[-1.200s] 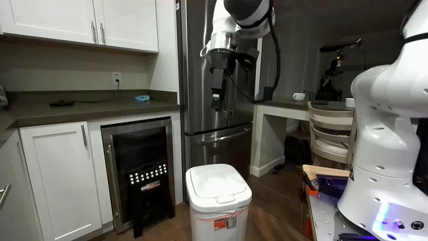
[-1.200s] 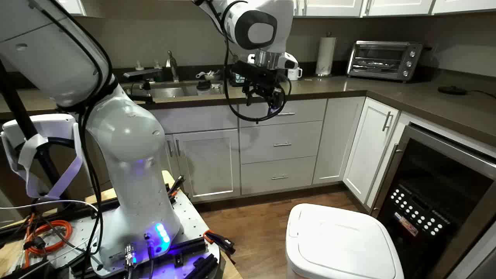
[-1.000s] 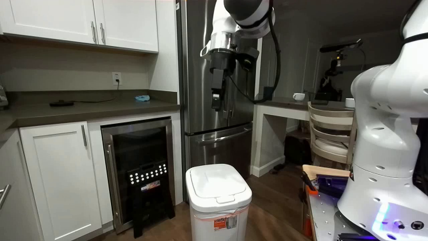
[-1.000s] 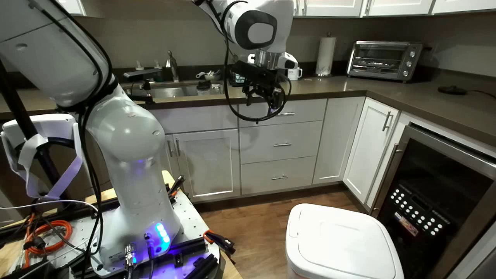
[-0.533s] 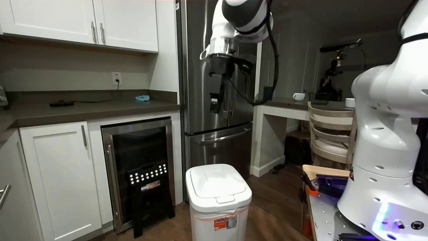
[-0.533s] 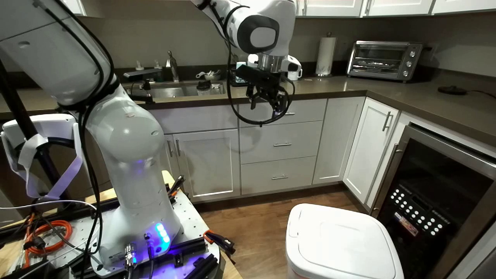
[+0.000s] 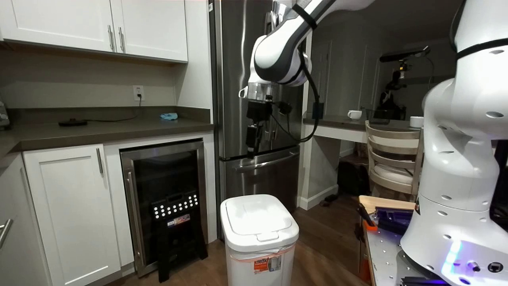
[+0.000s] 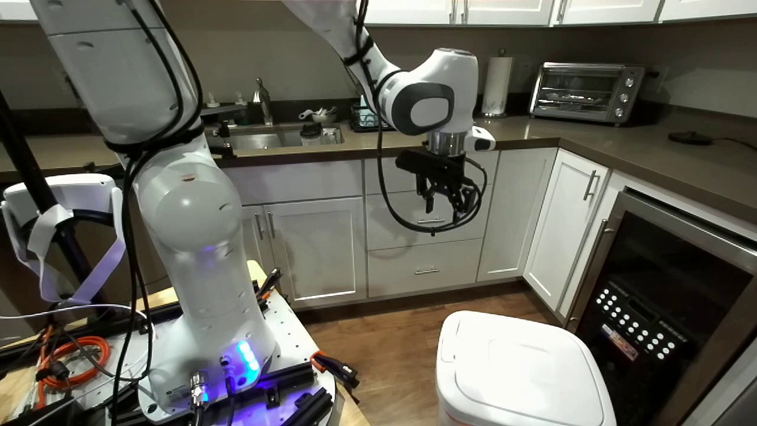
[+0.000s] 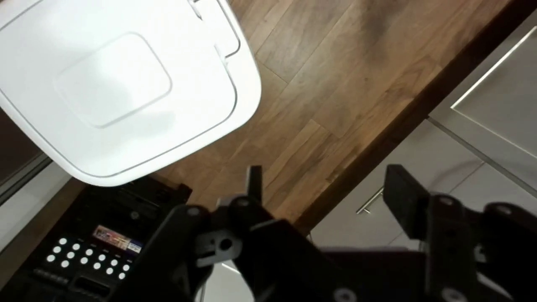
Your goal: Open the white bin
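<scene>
The white bin (image 7: 260,222) stands on the floor with its domed lid down and a small tab at the lid's front edge. A red label shows on its front. Its lid also shows in an exterior view (image 8: 526,373) and at the upper left of the wrist view (image 9: 126,92). My gripper (image 9: 325,176) is open, with its two black fingers wide apart and nothing between them. In both exterior views the gripper (image 7: 253,151) (image 8: 443,212) hangs pointing down, above the height of the lid and apart from it. The bin's lower part is cut off by the frames.
A black step stool (image 7: 178,222) stands before the glass-door cooler (image 7: 166,167) beside the bin. The fridge (image 7: 260,171) rises behind. White drawers (image 8: 426,266) and a counter (image 8: 591,136) line the wall. The robot's table (image 7: 381,254) holds tools near the base.
My gripper has come down in both exterior views. In the view with the sink it has also shifted right. It stays open, and the bin has not moved.
</scene>
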Motion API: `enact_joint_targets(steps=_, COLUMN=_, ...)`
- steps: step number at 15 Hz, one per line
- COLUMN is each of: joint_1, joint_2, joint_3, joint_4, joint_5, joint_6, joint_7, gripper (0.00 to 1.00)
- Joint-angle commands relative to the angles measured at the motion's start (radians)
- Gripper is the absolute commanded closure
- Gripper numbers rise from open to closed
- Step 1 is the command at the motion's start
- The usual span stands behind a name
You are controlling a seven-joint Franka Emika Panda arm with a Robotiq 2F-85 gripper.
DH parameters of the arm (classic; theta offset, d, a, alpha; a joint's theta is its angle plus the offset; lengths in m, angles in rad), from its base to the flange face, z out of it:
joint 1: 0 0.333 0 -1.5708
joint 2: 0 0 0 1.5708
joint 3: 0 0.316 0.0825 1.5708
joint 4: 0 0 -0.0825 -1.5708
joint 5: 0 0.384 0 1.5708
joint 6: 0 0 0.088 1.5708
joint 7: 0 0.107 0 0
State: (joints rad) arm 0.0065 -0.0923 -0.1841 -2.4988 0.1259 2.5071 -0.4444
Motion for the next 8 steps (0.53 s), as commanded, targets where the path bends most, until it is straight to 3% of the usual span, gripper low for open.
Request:
enact_joint_targets(steps=1, joint_1=-0.055, joint_2=0.108, joint_3=0.013, joint_4=0.044, joint_5=-0.045, joint_6=0.056, joint_7=0.018, gripper=0.55)
enact_joint_targets(steps=8, joint_1=-0.112, joint_2=0.296, joint_3=0.028, joint_4=0.068, joint_5=-0.117, joint_6=0.166, joint_7=0.059, gripper=0.98)
